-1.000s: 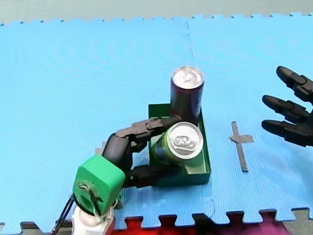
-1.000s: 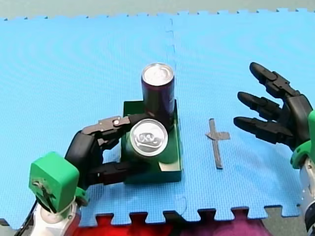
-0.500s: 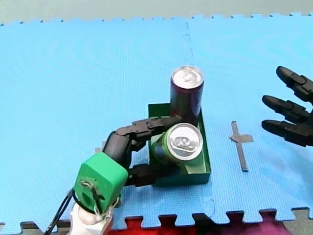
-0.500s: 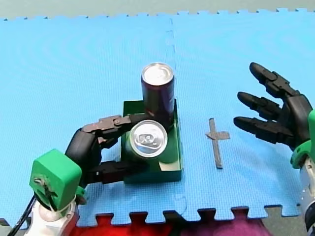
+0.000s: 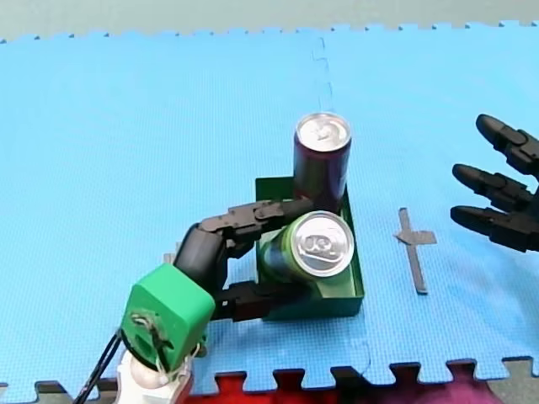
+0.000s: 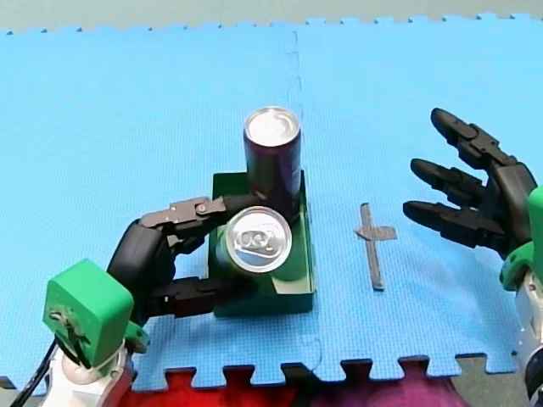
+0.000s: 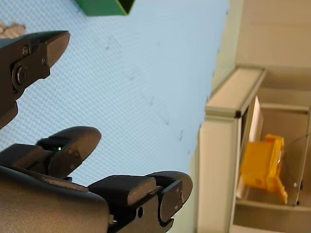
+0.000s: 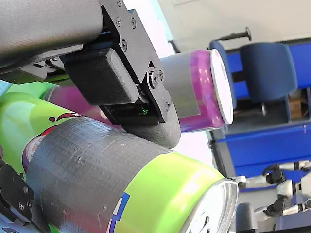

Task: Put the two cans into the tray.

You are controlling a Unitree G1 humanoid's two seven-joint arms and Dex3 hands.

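A dark green tray (image 5: 355,282) lies on the blue mat near its front edge. A maroon can (image 5: 321,162) stands upright in the tray's far end. In the tray's near end is a green can (image 5: 305,251), tilted a little, with my left hand (image 5: 244,257) shut around its side. The second wrist view shows the left hand's fingers (image 8: 121,87) pressed on the green can (image 8: 141,194), with the maroon can (image 8: 199,92) just behind. My right hand (image 6: 462,199) hovers off to the right of the tray, holding nothing.
A grey tape cross (image 5: 413,248) is stuck on the mat between the tray and the right hand. The mat's jigsaw front edge (image 5: 337,374) runs just below the tray, with a red and purple floor beyond it.
The left arm's green wrist has shifted slightly down and left; the green can stays in the tray in the hand's grasp. The right hand has not moved.
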